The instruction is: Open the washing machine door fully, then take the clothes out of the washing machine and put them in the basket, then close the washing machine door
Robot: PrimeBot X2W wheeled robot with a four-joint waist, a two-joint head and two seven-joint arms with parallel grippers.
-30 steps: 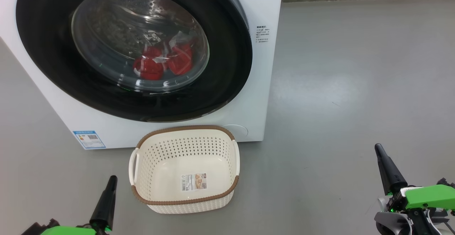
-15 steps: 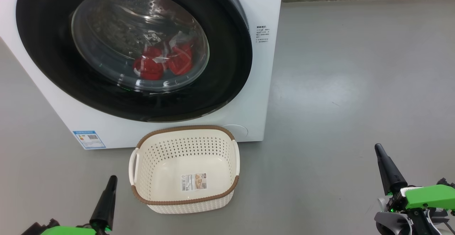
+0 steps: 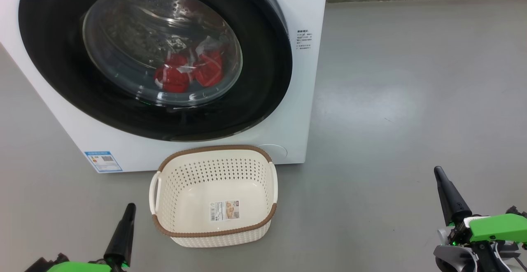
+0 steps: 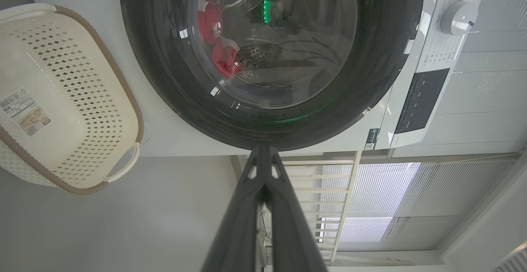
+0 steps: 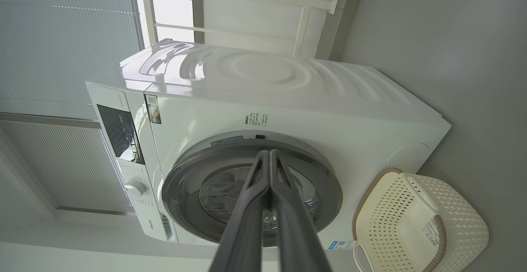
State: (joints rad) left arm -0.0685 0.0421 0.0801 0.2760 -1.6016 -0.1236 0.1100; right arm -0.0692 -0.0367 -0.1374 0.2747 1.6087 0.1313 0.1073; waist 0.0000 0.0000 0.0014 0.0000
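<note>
Both jaws together, empty: left gripper [image 3: 131, 207], right gripper [image 3: 437, 170]. Rigid washing machine door [image 3: 53, 70], glossy rim likely slippery; I'd hook its right edge, not pinch.

The washing machine door [image 3: 53, 58], only slightly ajar, bars the way inside, the basket [image 3: 214, 233] stands just before the washing machine [image 3: 306, 12], apparently not quite touching it, and the bare grey floor [image 3: 411, 99] to the right of both leaves wide passage.
</note>
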